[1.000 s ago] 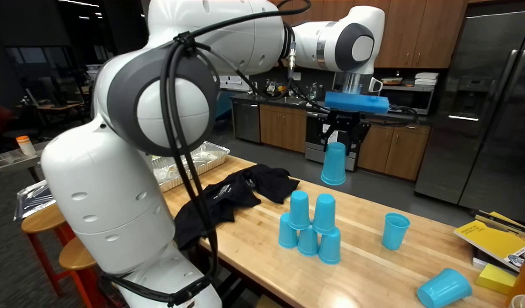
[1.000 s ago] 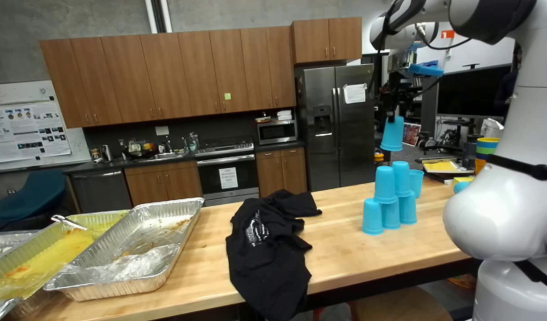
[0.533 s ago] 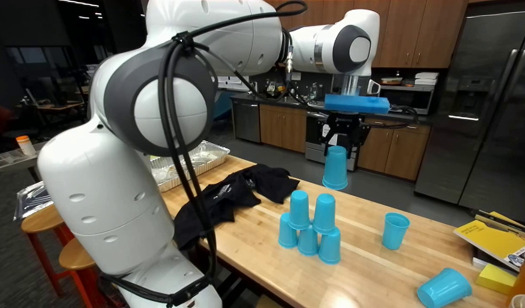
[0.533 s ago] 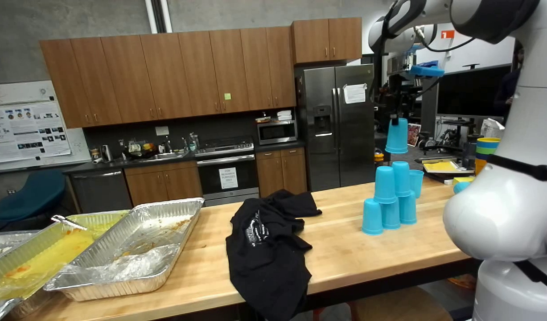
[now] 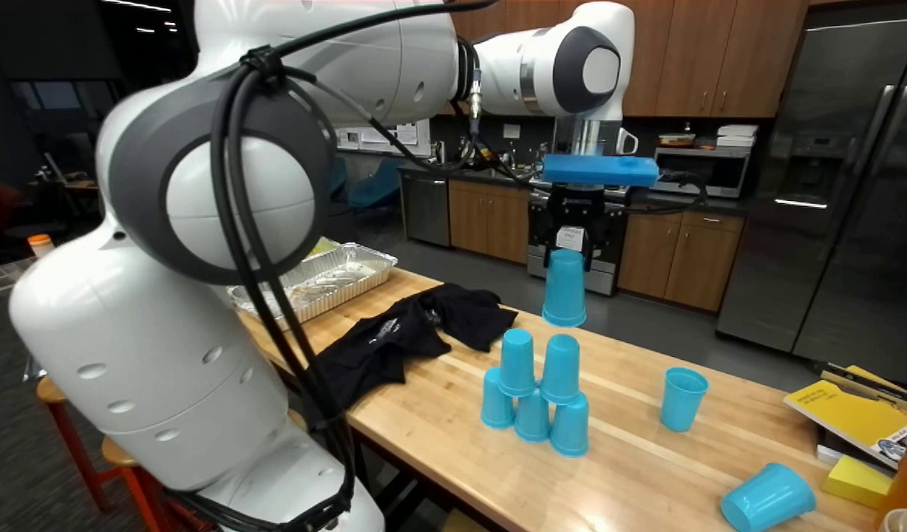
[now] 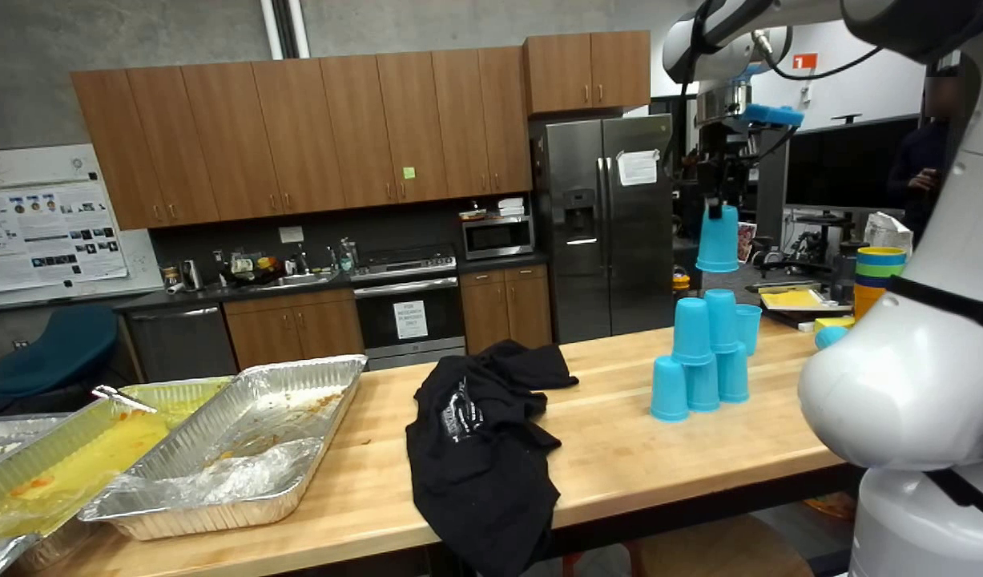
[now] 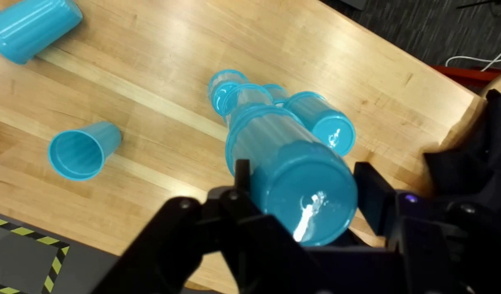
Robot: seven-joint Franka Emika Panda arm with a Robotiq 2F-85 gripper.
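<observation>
My gripper (image 5: 569, 255) is shut on a light blue plastic cup (image 5: 565, 292), held upside down by its narrow base end. In the wrist view the cup (image 7: 311, 204) sits between the two black fingers. The held cup hangs in the air above a stack of similar upside-down cups, apart from it. The stack has two upper cups, one at the left (image 5: 517, 362) and one at the right (image 5: 560, 369), resting on a bottom row of three (image 5: 532, 417). In an exterior view the held cup (image 6: 719, 240) shows a gap over the upper cups (image 6: 722, 320).
A blue cup (image 5: 682, 403) stands mouth up on the wooden table (image 5: 438, 414). Another blue cup (image 5: 767, 499) lies on its side. A black shirt (image 6: 491, 449), foil trays (image 6: 243, 449), a yellow book (image 5: 860, 417) and a yellow block (image 5: 857, 480) are also there.
The held cup first sank slightly, then shifted left in one exterior picture and rightward in the other. The arm's elbow and shoulder have swung. The stack and table objects have not moved.
</observation>
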